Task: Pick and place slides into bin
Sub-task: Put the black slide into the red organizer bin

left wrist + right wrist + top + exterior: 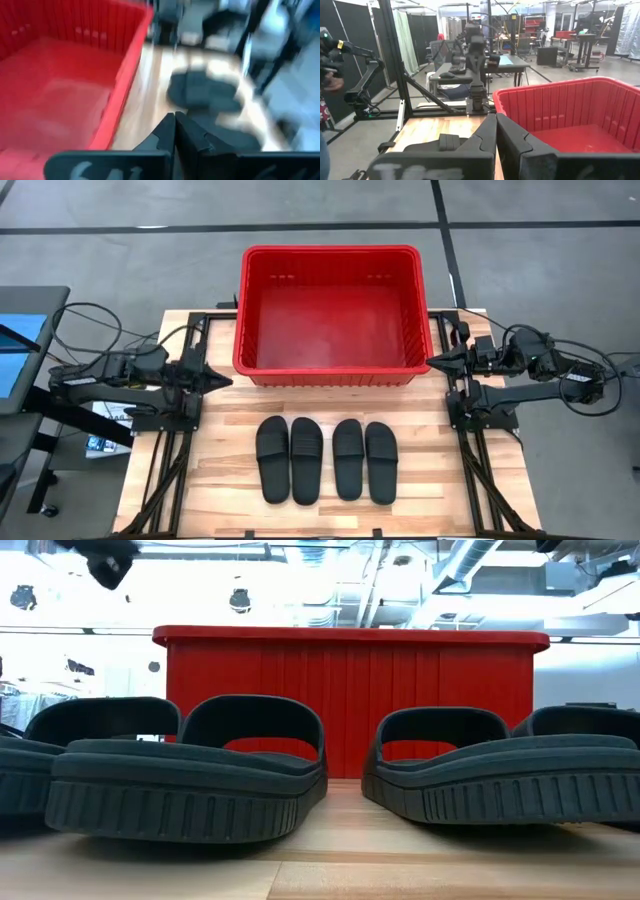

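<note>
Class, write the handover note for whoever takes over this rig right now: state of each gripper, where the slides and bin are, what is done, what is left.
Left gripper: shut, empty, beside the bin's left front corner.
Right gripper: shut, empty, beside the bin's right front corner.
Bin: at the far side of the table, nothing visible inside.
Slides: all four lie side by side in a row on the table in front of the bin, the first, second, third and fourth from the left.
Done: no slide placed.
Left: pick each of the four slides and put it into the bin.
</note>
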Action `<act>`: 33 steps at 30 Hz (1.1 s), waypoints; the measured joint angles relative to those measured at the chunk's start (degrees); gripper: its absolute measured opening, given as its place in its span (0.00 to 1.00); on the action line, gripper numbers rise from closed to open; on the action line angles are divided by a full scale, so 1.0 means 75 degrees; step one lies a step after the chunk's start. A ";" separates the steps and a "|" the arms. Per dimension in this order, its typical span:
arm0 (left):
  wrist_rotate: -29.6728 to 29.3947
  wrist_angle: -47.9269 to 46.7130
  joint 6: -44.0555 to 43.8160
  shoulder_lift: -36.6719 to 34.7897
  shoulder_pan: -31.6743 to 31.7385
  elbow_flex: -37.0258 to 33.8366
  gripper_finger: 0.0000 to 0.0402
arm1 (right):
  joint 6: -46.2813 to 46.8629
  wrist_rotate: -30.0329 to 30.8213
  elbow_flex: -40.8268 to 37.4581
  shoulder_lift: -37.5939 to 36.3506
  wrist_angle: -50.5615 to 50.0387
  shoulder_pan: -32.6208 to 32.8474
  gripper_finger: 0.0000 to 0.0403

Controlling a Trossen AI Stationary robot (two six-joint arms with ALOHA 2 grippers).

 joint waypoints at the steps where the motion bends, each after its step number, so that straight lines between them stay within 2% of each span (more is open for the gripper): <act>1: 0.0000 0.0427 -0.0318 0.0042 0.0001 -0.0004 0.00 | 0.0000 0.0003 -0.0002 0.0000 0.0002 0.0000 0.00; 6: 0.0118 0.2656 -0.1570 0.0324 -0.0001 -0.0004 0.00 | 0.0000 0.0001 0.0000 -0.0001 0.0001 0.0000 0.00; 11: 0.1524 0.3830 -0.2105 0.0784 -0.0096 0.0000 0.00 | 0.0000 0.0003 -0.0003 0.0000 0.0000 0.0000 0.00; 16: 0.2031 0.3611 -0.2931 0.1477 -0.0976 0.0034 0.00 | 0.0000 0.0003 0.0000 0.0000 0.0001 -0.0001 0.00; 23: 0.2013 0.2758 -0.3935 0.2666 -0.2562 0.0036 0.00 | 0.0000 0.0003 -0.0003 0.0000 0.0003 -0.0003 0.00; 28: 0.1719 0.2321 -0.4560 0.3367 -0.3070 0.0036 0.00 | -0.0001 0.0002 0.0000 -0.0001 0.0001 0.0000 0.00; 33: 0.1578 0.2420 -0.4599 0.4039 -0.3327 0.0042 0.00 | 0.0000 0.0001 0.0000 0.0000 0.0002 -0.0003 0.00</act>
